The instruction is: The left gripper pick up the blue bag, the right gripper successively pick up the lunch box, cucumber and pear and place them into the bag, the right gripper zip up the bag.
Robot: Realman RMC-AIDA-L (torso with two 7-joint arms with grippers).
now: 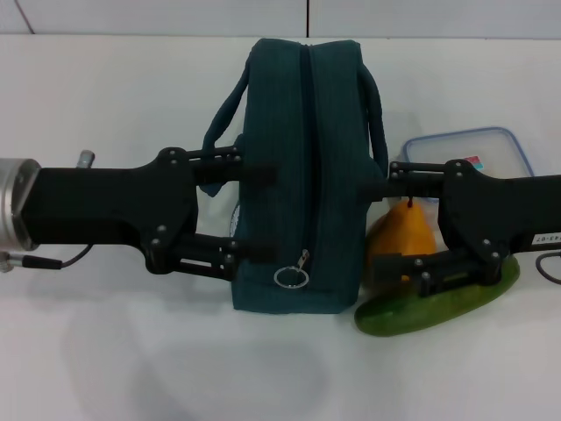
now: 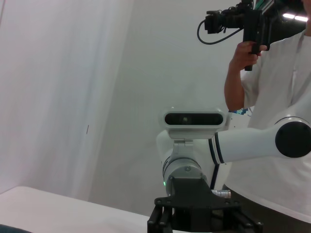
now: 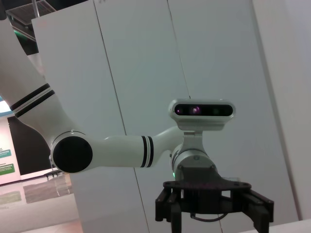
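Observation:
The blue bag [image 1: 302, 175] lies in the middle of the table in the head view. Its zipper runs along the top and the ring pull [image 1: 291, 277] rests at the near end. My left gripper [image 1: 267, 213] comes in from the left, open, with its fingertips at the bag's left side by one handle. My right gripper [image 1: 375, 224] is open at the bag's right side, above the pear [image 1: 401, 235] and the cucumber [image 1: 438, 307]. The lunch box [image 1: 486, 145] sits behind the right gripper, partly hidden by it. Nothing is held.
A white wall edge runs behind the table [image 1: 105, 88]. The wrist views show the robot's wrist cameras [image 2: 193, 119], its white arm [image 3: 112, 150] and a person [image 2: 272, 73] holding a camera behind the robot.

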